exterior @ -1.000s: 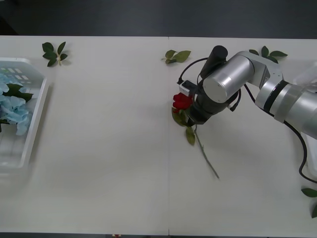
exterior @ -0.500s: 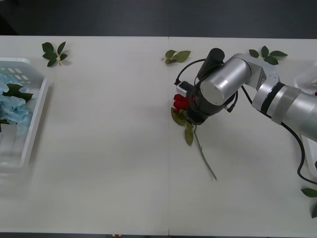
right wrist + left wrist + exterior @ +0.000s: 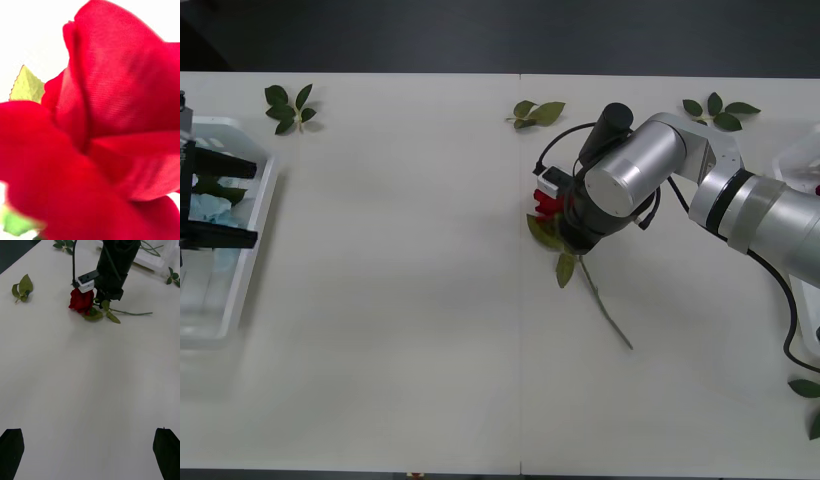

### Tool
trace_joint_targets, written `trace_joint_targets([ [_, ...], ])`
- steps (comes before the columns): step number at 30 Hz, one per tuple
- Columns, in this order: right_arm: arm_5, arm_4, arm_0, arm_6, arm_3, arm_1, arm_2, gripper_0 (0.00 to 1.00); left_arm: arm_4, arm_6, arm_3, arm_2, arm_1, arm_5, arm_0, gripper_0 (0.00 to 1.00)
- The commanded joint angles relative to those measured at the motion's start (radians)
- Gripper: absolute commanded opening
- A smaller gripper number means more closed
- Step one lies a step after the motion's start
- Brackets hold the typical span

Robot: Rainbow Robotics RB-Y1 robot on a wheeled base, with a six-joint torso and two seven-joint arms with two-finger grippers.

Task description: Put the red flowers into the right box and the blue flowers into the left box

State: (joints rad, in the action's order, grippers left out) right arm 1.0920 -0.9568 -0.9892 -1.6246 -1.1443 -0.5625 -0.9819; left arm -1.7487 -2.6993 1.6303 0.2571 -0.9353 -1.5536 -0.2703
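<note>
A red rose [image 3: 547, 205] lies near the middle of a white table [image 3: 400, 300], its thin green stem [image 3: 605, 312] trailing toward the robot and its leaves [image 3: 564, 268] flat on the surface. The right gripper [image 3: 565, 232] is down on the rose just behind the head; whether its fingers have closed on the stem cannot be told. In the right wrist view, red petals [image 3: 101, 131] sit close to the lens, with a pale leaf [image 3: 25, 87] at one edge.

The left gripper [image 3: 225, 198] hangs over the left box [image 3: 252, 245] at the table's left edge, its black fingers [image 3: 11, 450] spread wide and holding nothing. Blue flowers [image 3: 215, 203] lie in that box. The right box [image 3: 798, 158] is at the right edge.

Loose leaf sprigs [image 3: 290, 106] dot the far side of the table. No readable writing is visible. Beyond the table the floor [image 3: 480, 35] is dark.
</note>
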Motion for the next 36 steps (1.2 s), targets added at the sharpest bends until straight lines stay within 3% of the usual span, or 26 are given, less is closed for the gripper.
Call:
trace_joint_targets([
  [1, -0.004, 0.003, -0.016, 0.032, -0.006, 0.018, 0.003, 0.00, -0.009, -0.006, 0.020, -0.067, -0.025, 0.052, -0.072, 1.00],
  [10, -0.004, 0.003, -0.014, 0.032, -0.006, 0.018, 0.002, 0.00, -0.008, -0.006, 0.020, -0.213, -0.030, 0.133, -0.167, 1.00],
  [18, -0.017, -0.043, -0.016, 0.028, -0.006, -0.010, 0.045, 0.00, -0.023, -0.006, 0.022, -0.228, -0.030, 0.150, -0.176, 1.00],
  [31, 0.075, -0.169, -0.016, -0.015, -0.078, -0.214, 0.247, 0.00, -0.031, -0.006, 0.022, -0.229, -0.028, 0.152, -0.176, 1.00],
  [36, 0.089, -0.215, -0.016, -0.164, -0.071, -0.298, 0.302, 0.00, -0.031, -0.006, 0.022, -0.229, -0.028, 0.152, -0.176, 1.00],
])
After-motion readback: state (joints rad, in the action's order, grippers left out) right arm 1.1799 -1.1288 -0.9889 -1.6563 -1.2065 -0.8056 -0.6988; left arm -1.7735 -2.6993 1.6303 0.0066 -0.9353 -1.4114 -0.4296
